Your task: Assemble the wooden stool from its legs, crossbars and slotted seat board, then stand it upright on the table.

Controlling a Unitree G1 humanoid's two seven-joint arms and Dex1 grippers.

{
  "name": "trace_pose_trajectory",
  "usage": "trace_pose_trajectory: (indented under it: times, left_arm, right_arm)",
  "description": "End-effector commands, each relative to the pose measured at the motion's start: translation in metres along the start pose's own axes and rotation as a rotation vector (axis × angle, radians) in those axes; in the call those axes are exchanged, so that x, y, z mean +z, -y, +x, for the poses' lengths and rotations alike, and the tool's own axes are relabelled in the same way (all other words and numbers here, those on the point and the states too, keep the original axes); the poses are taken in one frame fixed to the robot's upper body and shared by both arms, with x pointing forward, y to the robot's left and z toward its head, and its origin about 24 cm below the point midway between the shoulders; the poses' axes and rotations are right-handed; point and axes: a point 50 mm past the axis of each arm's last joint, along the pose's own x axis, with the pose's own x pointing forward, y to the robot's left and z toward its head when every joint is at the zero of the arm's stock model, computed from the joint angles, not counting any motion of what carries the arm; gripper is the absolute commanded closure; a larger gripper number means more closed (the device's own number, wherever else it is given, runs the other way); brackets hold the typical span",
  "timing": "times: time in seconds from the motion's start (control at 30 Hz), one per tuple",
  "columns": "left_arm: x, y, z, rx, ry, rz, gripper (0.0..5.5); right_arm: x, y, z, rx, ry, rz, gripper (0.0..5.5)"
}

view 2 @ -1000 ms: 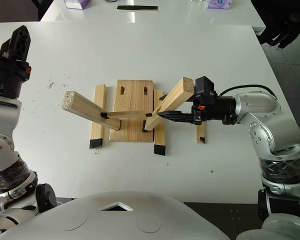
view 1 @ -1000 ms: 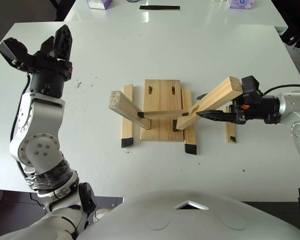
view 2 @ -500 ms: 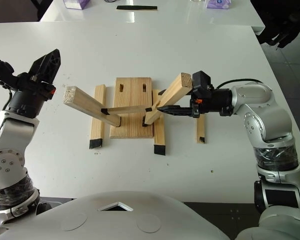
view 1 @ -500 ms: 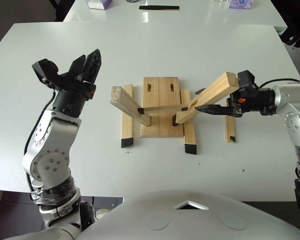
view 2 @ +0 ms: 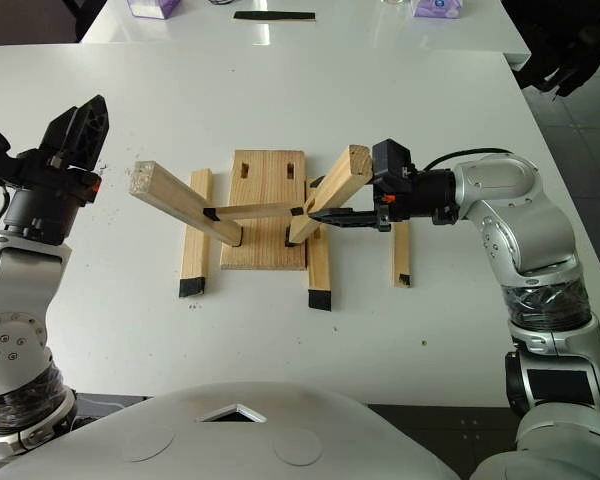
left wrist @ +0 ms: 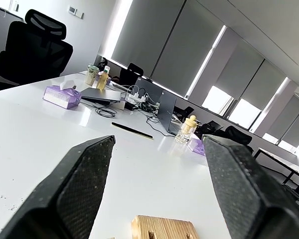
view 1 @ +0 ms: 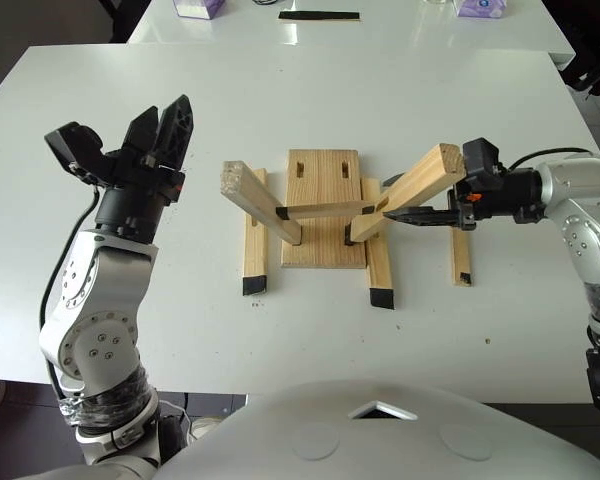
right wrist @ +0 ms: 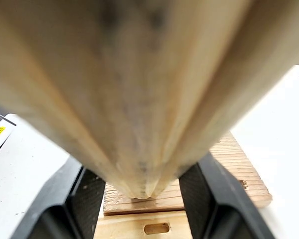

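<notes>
Seat board (view 1: pixel 323 250): 1, lay flat at worktop (view 1: pixel 310 90) centre; slots (view 1: pixel 301 169): 2, toward 12 o'clock.
Raised legs (view 1: pixel 260 200): 2, joined by 1 crossbar (view 1: pixel 325 211); frame stood tilted over board, lower ends near its 9 and 3 o'clock edges.
Right jaws gripped 3 o'clock raised leg, probably to steady frame for seating.
Loose legs (view 1: pixel 254 240): 2, flat at 9 and 3 o'clock of board.
Thinner bar (view 1: pixel 462 258): 1, farther at 3 o'clock.
Left jaws wide, empty, raised at 9 o'clock, likely staged for opposite leg.

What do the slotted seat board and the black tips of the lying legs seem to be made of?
Pale slotted seat board: light wood, seemingly unvarnished, grain visible. Black leg tips: matte, perhaps rubber, plastic or paint; the look leaves it open.
</notes>
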Motion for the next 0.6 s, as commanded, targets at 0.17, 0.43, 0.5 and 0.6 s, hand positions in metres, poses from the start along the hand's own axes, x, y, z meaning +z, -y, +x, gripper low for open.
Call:
trace_pose_trajectory:
  times: [0.17,0.43,0.5,0.6]
  left_arm:
    - [0.006,0.014,0.004,-0.059,0.032,0.027,2.25]
    - [0.018,0.041,0.006,-0.187,0.088,0.058,2.25]
    - [0.024,0.054,0.007,-0.276,0.105,0.069,2.25]
    - [0.028,0.069,0.008,-0.382,0.086,0.12,2.25]
  right_arm:
    - [-0.001,0.0,0.006,0.004,-0.101,-0.017,3.5]
    - [-0.001,0.005,0.004,-0.025,-0.105,-0.018,3.5]
    - [-0.002,0.006,0.004,-0.03,-0.105,-0.017,3.5]
    - [-0.005,0.005,0.005,-0.036,-0.12,-0.016,3.5]
